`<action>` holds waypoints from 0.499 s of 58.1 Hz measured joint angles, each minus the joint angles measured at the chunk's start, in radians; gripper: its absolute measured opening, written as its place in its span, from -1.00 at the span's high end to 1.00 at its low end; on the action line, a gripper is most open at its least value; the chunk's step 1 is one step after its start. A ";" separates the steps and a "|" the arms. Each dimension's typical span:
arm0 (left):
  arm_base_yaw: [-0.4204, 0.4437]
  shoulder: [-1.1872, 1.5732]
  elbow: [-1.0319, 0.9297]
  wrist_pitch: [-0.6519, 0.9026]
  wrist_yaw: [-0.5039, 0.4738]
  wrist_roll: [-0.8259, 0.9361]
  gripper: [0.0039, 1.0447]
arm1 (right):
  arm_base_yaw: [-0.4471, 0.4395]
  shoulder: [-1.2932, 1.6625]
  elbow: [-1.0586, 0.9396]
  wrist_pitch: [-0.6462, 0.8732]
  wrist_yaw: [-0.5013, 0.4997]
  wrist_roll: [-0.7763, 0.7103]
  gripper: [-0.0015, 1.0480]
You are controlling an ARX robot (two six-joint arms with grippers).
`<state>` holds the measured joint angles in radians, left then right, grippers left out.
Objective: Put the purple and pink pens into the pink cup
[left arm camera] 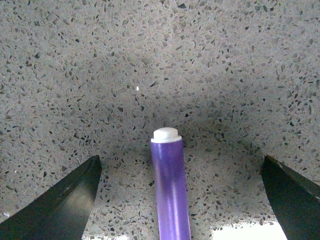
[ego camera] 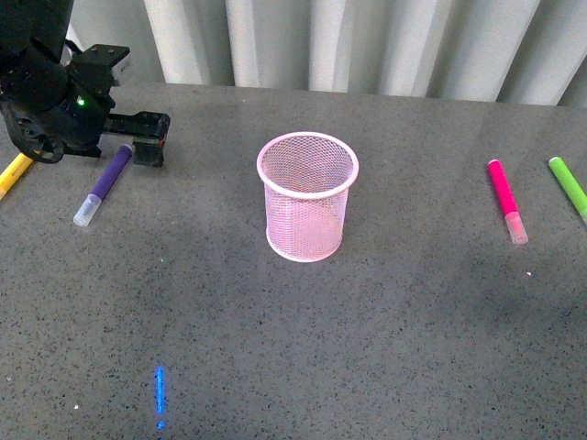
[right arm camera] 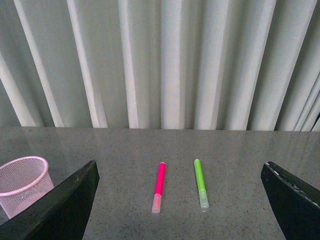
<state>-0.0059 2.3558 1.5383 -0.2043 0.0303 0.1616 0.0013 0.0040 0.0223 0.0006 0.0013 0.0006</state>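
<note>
The pink cup (ego camera: 305, 225) stands upright at the table's middle, and nothing shows inside it. At far left the purple pen (ego camera: 105, 183) lies flat, pale cap toward me. My left gripper (ego camera: 149, 137) hangs open over the pen's far end. In the left wrist view the purple pen (left arm camera: 171, 195) lies between the spread fingers of my left gripper (left arm camera: 180, 165), touching neither. The pink pen (ego camera: 505, 197) lies flat at right. My right gripper (right arm camera: 180, 167) is open and empty, well back from the pink pen (right arm camera: 159, 185) and the cup (right arm camera: 22, 182). The right arm is outside the front view.
A yellow marker (ego camera: 13, 174) lies at the left edge behind my left arm. A green marker (ego camera: 569, 188) lies right of the pink pen, and both show side by side in the right wrist view, green marker (right arm camera: 200, 182). Pleated curtain (ego camera: 367, 41) backs the table.
</note>
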 joint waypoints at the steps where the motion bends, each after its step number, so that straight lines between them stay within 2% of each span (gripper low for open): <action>1: 0.000 0.000 -0.001 0.000 0.000 0.000 -0.88 | 0.000 0.000 0.000 0.000 0.000 0.000 -0.87; 12: 0.004 -0.008 -0.020 0.008 0.000 0.001 -0.86 | 0.000 0.000 0.000 0.000 0.000 0.000 -0.87; 22: 0.003 -0.015 -0.039 0.023 -0.002 0.002 -0.15 | 0.000 0.000 0.000 0.000 0.000 0.000 -0.87; 29: -0.001 -0.022 -0.057 0.048 -0.006 -0.008 0.17 | 0.000 0.000 0.000 0.000 0.000 0.000 -0.87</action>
<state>-0.0067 2.3341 1.4815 -0.1562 0.0238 0.1539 0.0013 0.0040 0.0223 0.0006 0.0013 0.0006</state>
